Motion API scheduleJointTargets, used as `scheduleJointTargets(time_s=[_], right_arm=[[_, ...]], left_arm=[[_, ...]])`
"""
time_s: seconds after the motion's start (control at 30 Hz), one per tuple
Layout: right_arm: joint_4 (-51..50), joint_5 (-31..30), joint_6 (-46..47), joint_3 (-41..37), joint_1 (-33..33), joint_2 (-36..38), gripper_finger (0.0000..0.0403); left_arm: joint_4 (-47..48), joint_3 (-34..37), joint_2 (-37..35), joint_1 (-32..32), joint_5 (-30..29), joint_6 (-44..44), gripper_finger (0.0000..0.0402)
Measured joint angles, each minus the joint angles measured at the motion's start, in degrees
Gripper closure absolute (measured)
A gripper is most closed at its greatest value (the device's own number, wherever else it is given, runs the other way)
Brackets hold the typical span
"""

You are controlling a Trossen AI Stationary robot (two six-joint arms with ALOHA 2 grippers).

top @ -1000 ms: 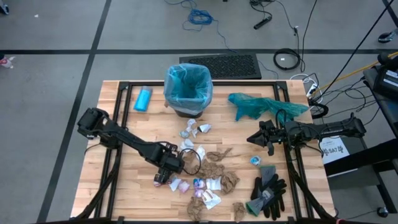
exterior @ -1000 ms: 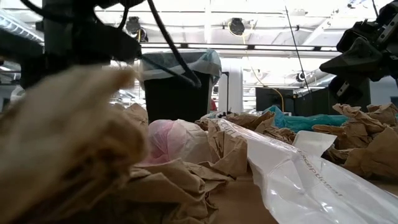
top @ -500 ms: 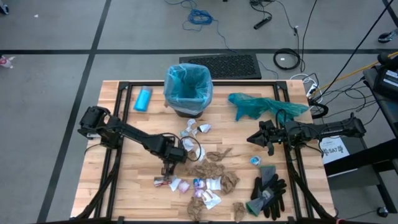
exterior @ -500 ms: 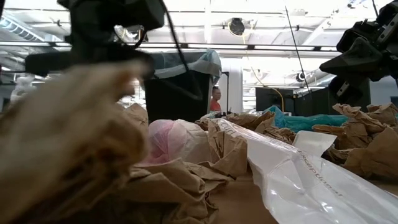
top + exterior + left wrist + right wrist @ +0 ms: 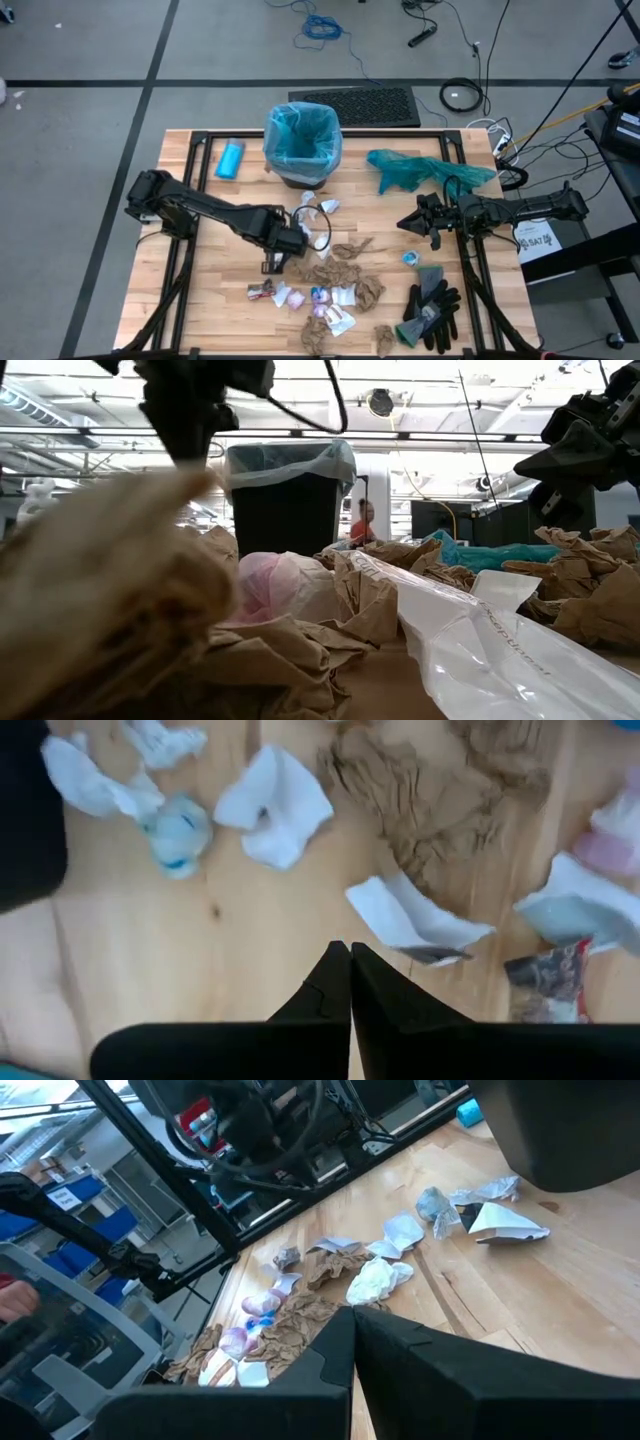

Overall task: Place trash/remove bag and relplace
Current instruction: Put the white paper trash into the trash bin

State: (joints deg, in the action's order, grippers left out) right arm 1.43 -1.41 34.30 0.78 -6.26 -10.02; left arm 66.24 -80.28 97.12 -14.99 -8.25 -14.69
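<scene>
Now left pincer [image 5: 350, 952] hangs closed over trash [image 5: 415, 915].

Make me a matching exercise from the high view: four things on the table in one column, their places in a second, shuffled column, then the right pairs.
Things
1. bin with the bag
2. light-blue bottle
3. teal-green plastic bag
4. black-and-grey gloves

Places
A. near corner on the right arm's side
B. far edge, at the middle
C. far side, between the bin and the right arm
D. far side, on the left arm's side of the bin

Pairs: 1-B, 2-D, 3-C, 4-A
</scene>
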Motion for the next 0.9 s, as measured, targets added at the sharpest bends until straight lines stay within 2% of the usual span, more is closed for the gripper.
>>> scheduleJointTargets(time_s=[0.1, 0.23, 0.4, 0.7, 0.8, 0.9], right_arm=[[0.0, 0.0, -0.01, 0.01, 0.02, 0.0, 0.0403], [0.0, 0.0, -0.01, 0.02, 0.01, -0.01, 0.0403], [0.02, 0.0, 0.0, 0.02, 0.02, 0.0, 0.0403], [0.0, 0.0, -0.02, 0.02, 0.0, -0.02, 0.0403], [0.02, 0.02, 0.0, 0.02, 0.02, -0.01, 0.0403], [0.04, 0.02, -0.02, 0.02, 0.02, 0.0, 0.0403]], left_arm=[[-0.05, 0.01, 0.11, 0.44, 0.46, -4.15, 0.0393], [-1.74, 0.02, 0.13, 1.21, 3.16, -9.82, 0.0365], [-1.52, 0.05, 0.16, 1.84, 5.27, -16.74, 0.0306], [-4.24, 1.32, 1.27, 1.68, 9.35, -30.55, 0.0177], [-7.25, 1.32, 3.05, 1.2, 9.29, -31.53, 0.0153], [-8.49, 1.32, 5.97, 0.58, 9.29, -31.98, 0.0147]])
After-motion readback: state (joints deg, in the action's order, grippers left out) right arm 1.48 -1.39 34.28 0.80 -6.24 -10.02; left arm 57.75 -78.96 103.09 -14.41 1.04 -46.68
